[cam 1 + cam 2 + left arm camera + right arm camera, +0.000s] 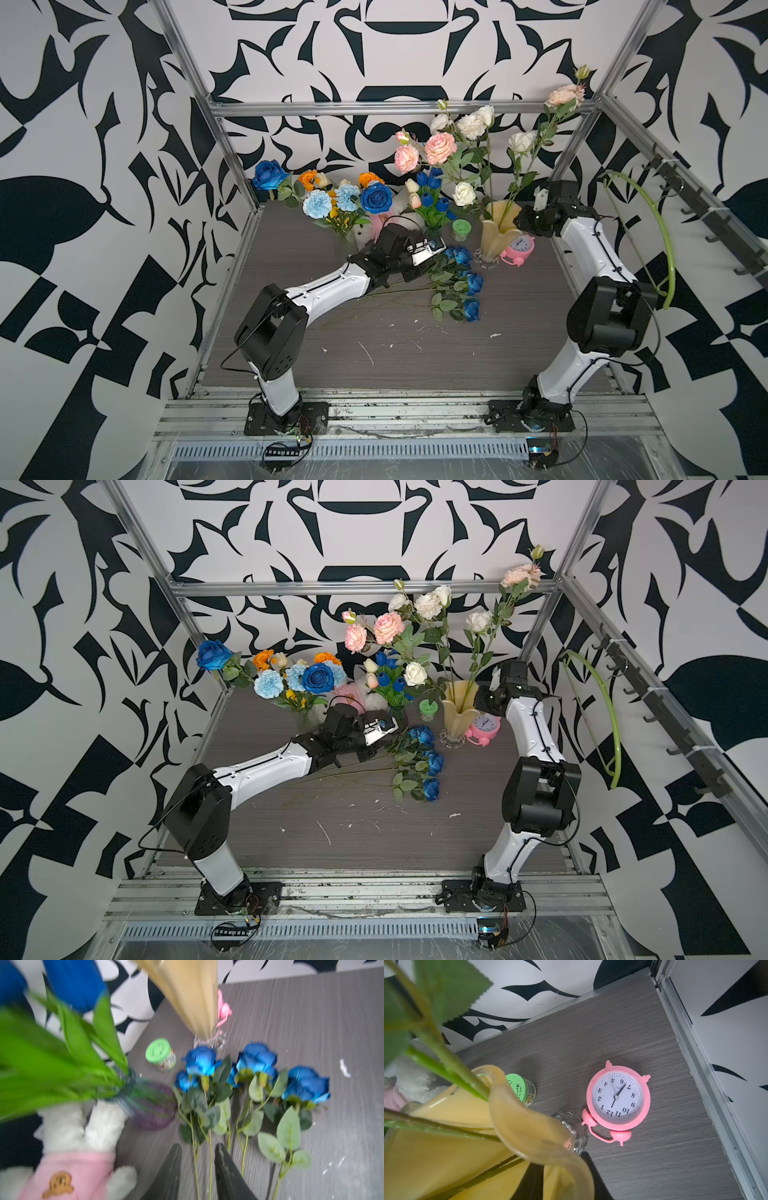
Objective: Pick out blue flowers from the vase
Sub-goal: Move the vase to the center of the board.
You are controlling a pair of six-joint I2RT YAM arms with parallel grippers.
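Fingers (168, 1176) of left gripper (197, 1146) sat slightly parted, high above loose stems and clamping nothing. blue roses (465, 282) lay mid-frame in both top views. At the yellow vase (498, 232) rim, right gripper (525, 220) closure was unclear. Probably the set-down step; next needed a reach to blue tulips (428, 199), upper centre.

Grey wood-grain table (415, 365) enclosed by black-and-white patterned walls (83, 124). A pink alarm clock (617, 1098) lies dial showing, near a small green-lidded jar (518, 1086). A white plush toy (68, 1126) in a pink shirt lies at the back. Pink roses (440, 148), white roses (471, 124) and orange marigolds (308, 179) rise behind. White scraps (365, 352) dot the table.
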